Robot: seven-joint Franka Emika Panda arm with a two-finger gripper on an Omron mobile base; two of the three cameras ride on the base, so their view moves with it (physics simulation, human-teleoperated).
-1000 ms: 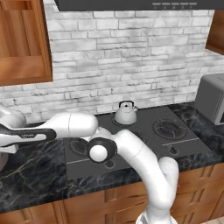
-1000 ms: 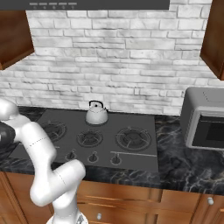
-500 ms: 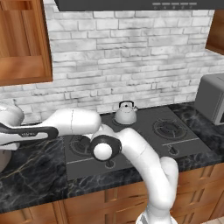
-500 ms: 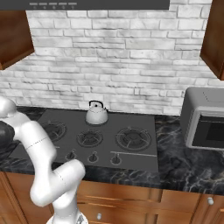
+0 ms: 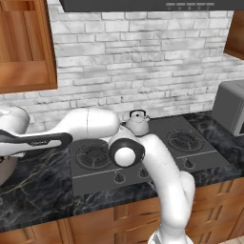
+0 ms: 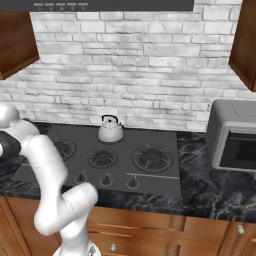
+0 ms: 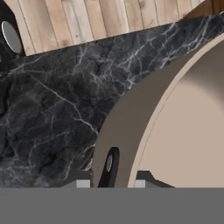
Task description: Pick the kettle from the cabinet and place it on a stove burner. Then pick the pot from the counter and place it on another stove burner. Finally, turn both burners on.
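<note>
Nothing on the stove has shifted since a second ago, and my arm stays stretched out left. My pincer [image 7: 108, 183] is well open, its tips either side of the pot [image 7: 175, 127] wall by its dark handle [image 7: 109, 168] — not yet gripping the rim, it seems (the tips barely show). The pot sits on the counter [image 7: 52, 118]. Farther right, the kettle [image 6: 110, 130] stands on a rear burner [image 5: 139, 136] — front burners [image 6: 151, 157] bare.

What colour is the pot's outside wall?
Beige-taupe on the pot, with a paler inside; clearest in the hand view.
</note>
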